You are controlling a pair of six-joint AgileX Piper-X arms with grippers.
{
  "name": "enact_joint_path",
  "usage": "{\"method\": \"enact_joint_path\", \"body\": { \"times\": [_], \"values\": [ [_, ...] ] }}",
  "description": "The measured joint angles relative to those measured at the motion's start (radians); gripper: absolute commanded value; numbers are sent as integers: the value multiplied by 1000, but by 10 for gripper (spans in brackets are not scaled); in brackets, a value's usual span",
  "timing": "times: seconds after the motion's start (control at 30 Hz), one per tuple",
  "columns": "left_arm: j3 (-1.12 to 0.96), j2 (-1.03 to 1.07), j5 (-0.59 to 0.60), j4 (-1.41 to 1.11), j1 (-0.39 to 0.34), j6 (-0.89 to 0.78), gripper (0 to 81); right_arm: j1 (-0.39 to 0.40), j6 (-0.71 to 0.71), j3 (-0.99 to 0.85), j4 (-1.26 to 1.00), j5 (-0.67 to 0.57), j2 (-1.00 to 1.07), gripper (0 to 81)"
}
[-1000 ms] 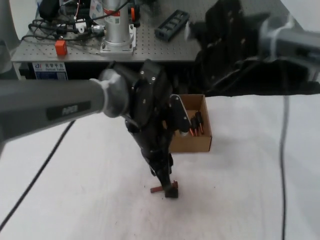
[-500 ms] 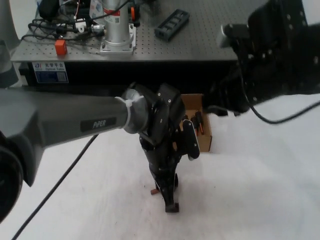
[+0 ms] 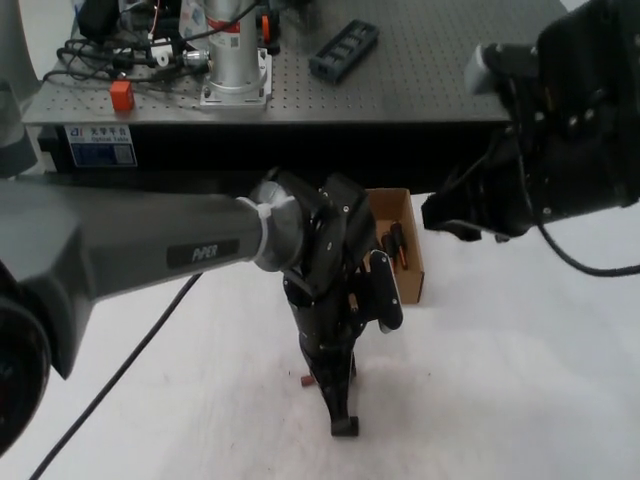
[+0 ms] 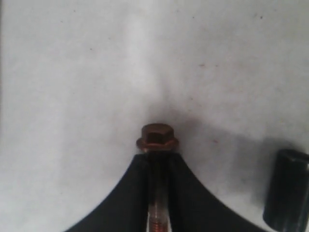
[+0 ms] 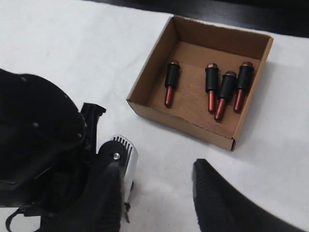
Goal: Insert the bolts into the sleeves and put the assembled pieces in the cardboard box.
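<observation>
Left claw [image 4: 157, 162]: clamped on a bolt [image 4: 157, 137]. The shank runs down the slot between my two black fingers [image 4: 125, 198], with thread showing at the end nearer the wrist. The copper-coloured hex flange head sticks out just past the tips. The head sits low over the white cloth [image 4: 72, 72] with its shadow close under it; whether it touches the cloth I cannot tell. One black sleeve [image 4: 286, 195] rests on the cloth near the claw, off to one side, apart from the bolt and from both fingers. High view: my left arm [image 3: 150, 250] comes in from the left edge, wrist bent down, claw pointing at the cloth on the camera's side of the cardboard box [image 3: 410, 275]. My right arm [image 3: 570, 150] hangs raised at the right, beyond the box. Right claw [image 5: 157, 191]: fingers spread wide apart, held above the cloth just short of the box and beside the left arm's wrist. On the box floor lie four assembled pieces [image 5: 224, 94], each a black sleeve at the head end with a copper shank poking out. All four are roughly parallel: one lies by itself, three lie close together.
</observation>
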Motion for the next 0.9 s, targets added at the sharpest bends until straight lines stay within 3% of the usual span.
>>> {"method": "enact_joint_path", "body": {
  "times": [0.27, 0.4, 0.57, 0.67, 0.9],
  "values": [
    [-4, 0, -23, -5, -14, -50, 6, 0, 1, 45, 78, -2, -98, 332],
    [5, -44, -49, -43, 5, -279, 6, 0, -7, 100, 118, -5, -147, 332],
    [137, -283, 2, -119, 162, -570, 6, 18, -77, 159, 156, -29, -160, 332],
    [279, -451, 55, -212, 255, -682, 6, 109, -166, 139, 164, -83, -50, 332],
    [543, -759, 188, -330, 323, -805, 6, 255, -265, 45, 203, -61, 195, 332]
  ]
}}
